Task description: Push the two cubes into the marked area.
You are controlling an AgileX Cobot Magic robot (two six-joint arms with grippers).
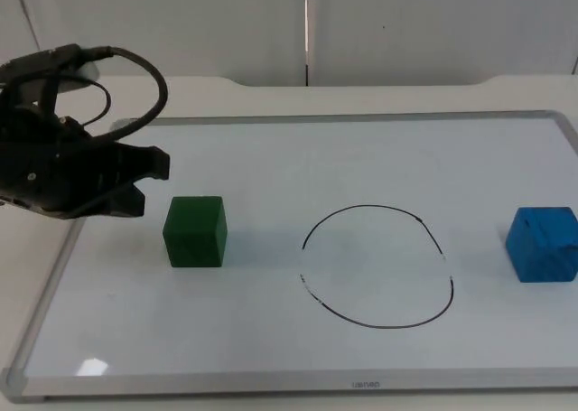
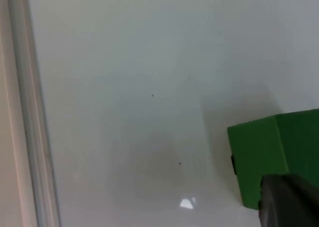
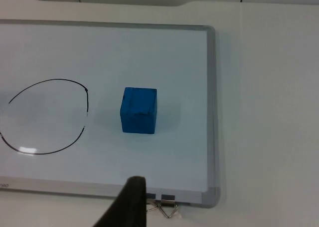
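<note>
Cubes: green cube (image 1: 194, 231) lay left of the drawn circle (image 1: 377, 266), blue cube (image 1: 543, 244) right of it, both outside. Left gripper (image 1: 149, 181) hovered just beside green; whether it was open could not be told. Right gripper (image 3: 125, 207) waited. Risk: an off-centre push might spin green past the circle.

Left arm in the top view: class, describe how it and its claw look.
The left arm is matt black and blocky, with angular housings. Its claw ends in two short, blunt black fingers. The right claw's fingertip is likewise black, tapering and rounded.
</note>
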